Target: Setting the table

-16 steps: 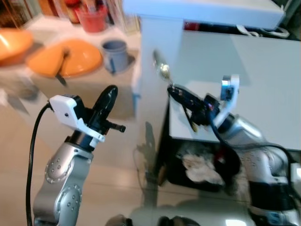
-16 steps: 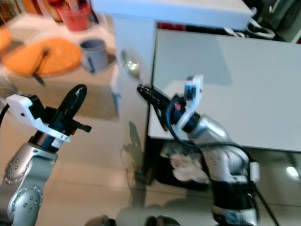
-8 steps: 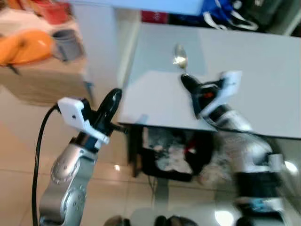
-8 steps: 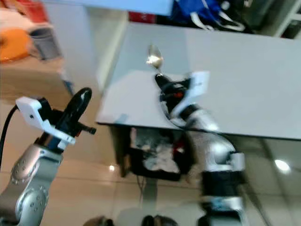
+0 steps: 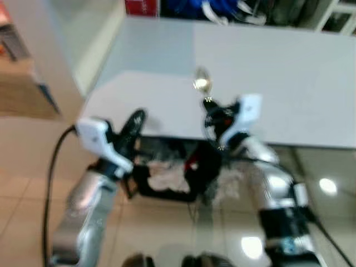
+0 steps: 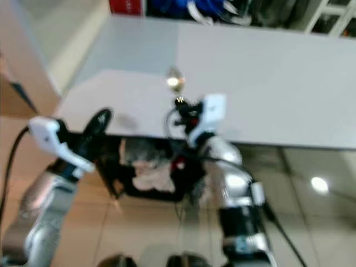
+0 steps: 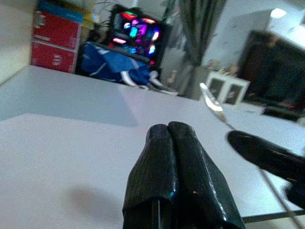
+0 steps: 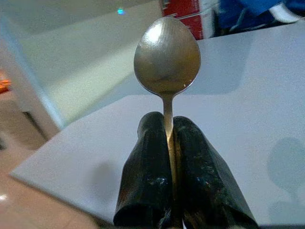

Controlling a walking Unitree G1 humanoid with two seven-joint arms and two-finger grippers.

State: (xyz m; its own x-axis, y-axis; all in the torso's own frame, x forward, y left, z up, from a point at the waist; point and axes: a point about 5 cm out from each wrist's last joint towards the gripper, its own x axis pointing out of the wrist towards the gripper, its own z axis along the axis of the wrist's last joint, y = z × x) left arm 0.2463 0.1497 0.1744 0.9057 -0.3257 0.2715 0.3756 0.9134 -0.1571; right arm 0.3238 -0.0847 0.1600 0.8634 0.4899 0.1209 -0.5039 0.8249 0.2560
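Right wrist view: jaws of the right gripper (image 8: pixel 169 138) pressed together on the thin handle of a metal spoon (image 8: pixel 167 57), bowl standing up past the fingertips, concave face toward the camera, nothing else touched. Left wrist view: left gripper (image 7: pixel 170 136) has its jaws closed on nothing, both black fingers (image 7: pixel 188 176) flat against each other, hovering well above the near edge of the grey desk (image 7: pixel 71 138); the spoon's stem and the dark tip of the right gripper sit at right of frame. Head views, blurred: the whole picture has swung since a second ago, so the camera turned with the robot; the wooden counter with orange plates, blue mug and red pot that filled upper left earlier is gone, and the grey desk (image 5: pixel 289 78) now spans the upper half. Relative to the desk, the spoon (image 5: pixel 201 83) went from hanging off the left corner to sitting at centre frame above the near part of the top, carried, not set down. Left gripper (image 5: pixel 135 121) is at left centre by the desk's front left edge. Under the desk, lower centre, a dark bin (image 5: pixel 167 178) with pale crumpled stuff. Upper edge: red box (image 5: pixel 141 6), blue bag (image 5: pixel 189 6). Judgement: transport nearly done, robot now faces the desk, placing the spoon comes next; desk looks bare, so setting has barely begun.
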